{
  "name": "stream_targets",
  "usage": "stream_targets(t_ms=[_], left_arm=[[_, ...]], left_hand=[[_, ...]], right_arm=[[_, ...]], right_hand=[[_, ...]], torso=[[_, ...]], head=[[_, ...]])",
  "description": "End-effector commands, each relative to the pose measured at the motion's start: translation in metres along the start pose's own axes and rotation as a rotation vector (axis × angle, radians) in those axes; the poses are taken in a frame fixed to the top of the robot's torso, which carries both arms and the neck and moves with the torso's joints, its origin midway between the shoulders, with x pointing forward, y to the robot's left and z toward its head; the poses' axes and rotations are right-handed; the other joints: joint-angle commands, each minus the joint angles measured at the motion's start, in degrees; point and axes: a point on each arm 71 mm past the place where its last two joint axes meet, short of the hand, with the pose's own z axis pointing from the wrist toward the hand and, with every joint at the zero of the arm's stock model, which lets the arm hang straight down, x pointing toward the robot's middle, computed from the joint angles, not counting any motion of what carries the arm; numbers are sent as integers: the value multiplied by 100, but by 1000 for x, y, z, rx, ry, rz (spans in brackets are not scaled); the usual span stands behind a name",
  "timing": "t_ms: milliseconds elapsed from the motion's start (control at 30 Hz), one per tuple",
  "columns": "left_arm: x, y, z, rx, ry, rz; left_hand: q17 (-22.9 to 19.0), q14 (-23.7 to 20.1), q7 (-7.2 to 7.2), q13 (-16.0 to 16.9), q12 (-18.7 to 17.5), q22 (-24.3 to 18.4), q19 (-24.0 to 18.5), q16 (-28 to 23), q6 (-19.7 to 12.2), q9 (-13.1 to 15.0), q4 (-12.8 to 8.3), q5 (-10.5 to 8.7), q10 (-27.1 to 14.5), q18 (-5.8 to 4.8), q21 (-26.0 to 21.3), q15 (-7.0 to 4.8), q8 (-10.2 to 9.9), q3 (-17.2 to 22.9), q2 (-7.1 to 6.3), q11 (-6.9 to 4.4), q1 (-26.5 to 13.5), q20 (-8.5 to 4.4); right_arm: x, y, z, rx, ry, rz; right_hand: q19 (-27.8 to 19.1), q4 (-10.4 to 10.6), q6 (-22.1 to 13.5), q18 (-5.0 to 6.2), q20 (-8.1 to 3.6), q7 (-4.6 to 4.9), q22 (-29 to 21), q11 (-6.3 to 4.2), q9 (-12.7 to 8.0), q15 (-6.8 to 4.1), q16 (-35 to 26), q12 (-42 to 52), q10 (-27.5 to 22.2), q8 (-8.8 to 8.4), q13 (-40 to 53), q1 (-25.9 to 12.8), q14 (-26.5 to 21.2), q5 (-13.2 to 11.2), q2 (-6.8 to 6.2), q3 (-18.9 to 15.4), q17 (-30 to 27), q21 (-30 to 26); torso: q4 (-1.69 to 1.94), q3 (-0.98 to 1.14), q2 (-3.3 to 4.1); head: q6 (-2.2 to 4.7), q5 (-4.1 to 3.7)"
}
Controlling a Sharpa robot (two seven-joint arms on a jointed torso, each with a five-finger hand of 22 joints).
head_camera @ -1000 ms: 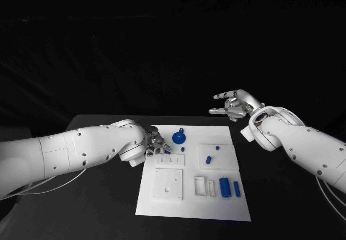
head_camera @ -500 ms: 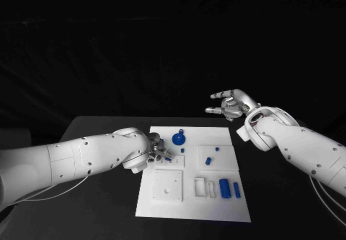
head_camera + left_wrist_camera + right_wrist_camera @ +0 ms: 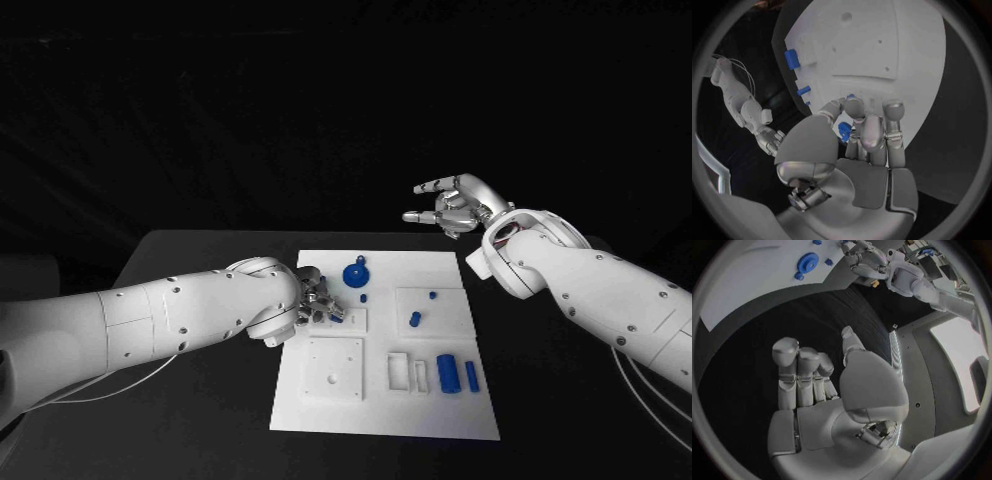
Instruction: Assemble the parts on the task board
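Right hand [image 3: 456, 207] higher now; left hand [image 3: 313, 298] gripping blue part [image 3: 844, 131]

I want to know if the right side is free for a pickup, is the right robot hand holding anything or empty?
Empty. The right robot hand is raised beyond the task board, and its wrist view shows a bare palm with fingers apart.

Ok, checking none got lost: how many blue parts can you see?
7: round part and small peg at the task board's far end, two pieces mid-right, two cylinders side by side nearer, a part in the left hand. Others may hide under that hand.
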Motion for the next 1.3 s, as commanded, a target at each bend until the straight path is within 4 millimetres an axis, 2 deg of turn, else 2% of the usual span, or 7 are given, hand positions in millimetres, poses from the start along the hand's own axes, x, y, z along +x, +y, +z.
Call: stream_targets(t_ms=[33, 667, 1200, 1233, 1300], left_arm=[[0, 0, 0, 6, -12, 11], [4, 0, 1, -4, 6, 46], [3, 2, 2, -12, -6, 76], [3, 2, 2, -11, -6, 76], [3, 2, 2, -9, -5, 78]], left_hand=[[-7, 32, -441, -4, -34, 249, 18, -27, 459, 1306, -415, 9, 216, -52, -18, 4, 16, 457, 72, -20, -4, 6], [-7, 32, -438, -15, -46, 251, 17, -40, 462, 1248, -430, -15, 216, -64, -50, 8, 14, 444, 43, -15, 23, 5], [-21, 43, -454, -47, -46, 252, 25, -56, 546, 1202, -401, -81, 236, -73, -67, 23, 27, 376, 18, -6, 32, 22], [-30, 46, -455, -64, -45, 252, 24, -62, 558, 1207, -396, -89, 238, -73, -69, 31, 19, 364, 19, -2, 39, 33], [-40, 53, -462, -87, -37, 251, 23, -70, 594, 1195, -375, -280, 246, -73, -71, 44, 18, 315, 13, 4, 37, 50]], right_arm=[[1, 2, 0, -3, 8, -8], [5, -2, -1, 10, 28, -6], [7, -5, -2, 21, 41, -6], [7, -6, -2, 21, 41, -6], [7, -6, -3, 23, 43, -6]], right_hand=[[326, 30, 35, 98, 19, -6, 355, -14, 9, 2, -23, -34, -37, -15, -9, -71, -25, 56, 2, -8, -10, -37], [327, 74, 57, 95, 14, -7, 338, -14, 11, -1, -46, -34, -40, -14, -19, -113, -23, 99, 9, -53, -18, -57], [325, 94, 45, 97, 15, -4, 330, -14, 10, 0, -54, -40, -46, -14, -25, -122, -25, 109, 13, -61, -20, -74], [325, 94, 45, 97, 15, -4, 330, -14, 10, 0, -54, -40, -46, -14, -25, -122, -25, 109, 13, -61, -20, -74], [325, 101, 43, 99, 15, -5, 325, -14, 10, 0, -60, -35, -45, -14, -25, -120, -25, 121, 21, -63, -19, -83]], torso=[[6, -4, -1], [3, 2, 1], [12, -4, 0], [11, -3, 0], [10, -5, 2]], head=[[-5, -3], [-71, -1], [-103, -15], [-104, -16], [-104, -19]])
